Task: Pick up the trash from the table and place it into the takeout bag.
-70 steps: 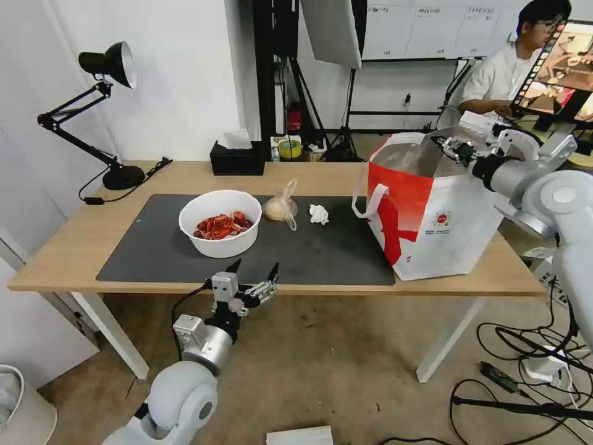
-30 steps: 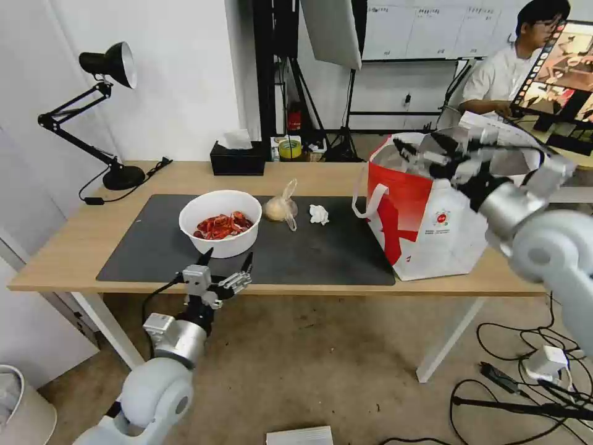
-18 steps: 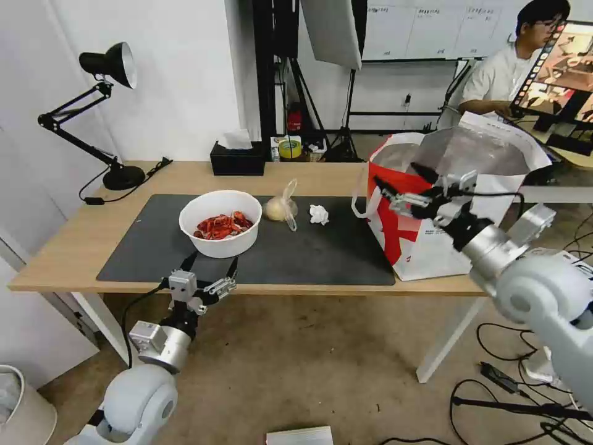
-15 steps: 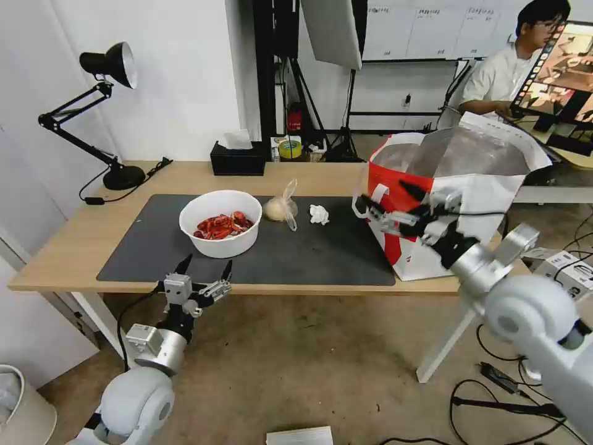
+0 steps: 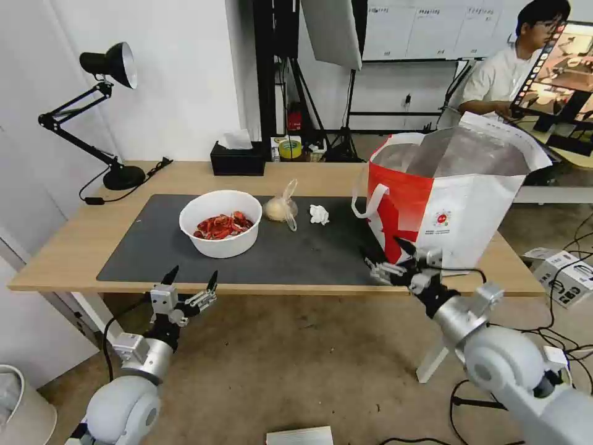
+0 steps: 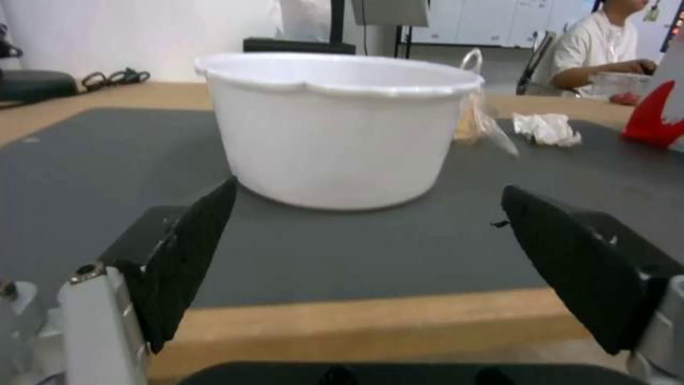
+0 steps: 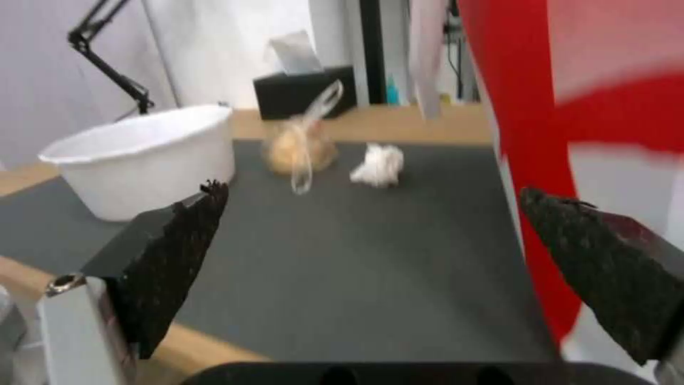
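On the dark mat [image 5: 154,253] of the table [image 5: 62,253] stand a white bowl [image 5: 220,222] of red shells, a knotted clear bag [image 5: 279,208] with a beige lump and a crumpled tissue [image 5: 319,214]. The takeout bag [image 5: 451,204] stands open at the table's right end. My left gripper [image 5: 193,279] hangs open at the front edge, facing the bowl [image 6: 335,128]. My right gripper [image 5: 383,252] is open and empty at the front edge by the takeout bag's red corner [image 7: 527,107], looking towards the tissue [image 7: 378,164] and knotted bag [image 7: 303,147].
A black desk lamp [image 5: 111,68] stands at the table's back left and a black tissue box [image 5: 236,159] at the back middle. Cables and a small box [image 5: 565,272] lie on the floor at the right, a white bin [image 5: 25,408] at the lower left.
My right gripper has come down from the takeout bag's mouth to the table's front edge. My left arm has sunk and drifted left in front of the edge. The things on the table stayed put.
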You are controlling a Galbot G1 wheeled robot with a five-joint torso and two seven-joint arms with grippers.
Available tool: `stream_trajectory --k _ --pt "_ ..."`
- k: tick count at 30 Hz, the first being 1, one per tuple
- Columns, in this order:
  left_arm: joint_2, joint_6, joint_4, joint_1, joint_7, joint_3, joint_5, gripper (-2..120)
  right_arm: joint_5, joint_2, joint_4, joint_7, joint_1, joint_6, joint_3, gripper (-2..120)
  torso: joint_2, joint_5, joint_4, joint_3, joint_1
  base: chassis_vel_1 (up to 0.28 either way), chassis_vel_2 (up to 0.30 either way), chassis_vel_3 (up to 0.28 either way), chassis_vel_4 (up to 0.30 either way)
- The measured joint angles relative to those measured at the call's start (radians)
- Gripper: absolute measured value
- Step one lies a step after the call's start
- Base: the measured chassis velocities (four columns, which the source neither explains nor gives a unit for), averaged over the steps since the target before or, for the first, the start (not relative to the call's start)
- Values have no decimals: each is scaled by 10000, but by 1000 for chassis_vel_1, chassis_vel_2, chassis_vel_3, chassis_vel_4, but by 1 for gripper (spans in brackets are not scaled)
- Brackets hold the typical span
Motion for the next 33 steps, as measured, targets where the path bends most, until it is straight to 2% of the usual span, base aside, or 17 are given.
stream_trajectory --k 10,33 --pt "-142 -44 244 268 199 -27 50 100 -688 667 -157 19 -851 336 68 100 0 -2 1 -1 0 0 0 0 0" --pt "-312 -275 582 246 413 98 339 100 -836 914 -222 4 -861 274 17 100 0 -1 1 0 0 0 0 0 0"
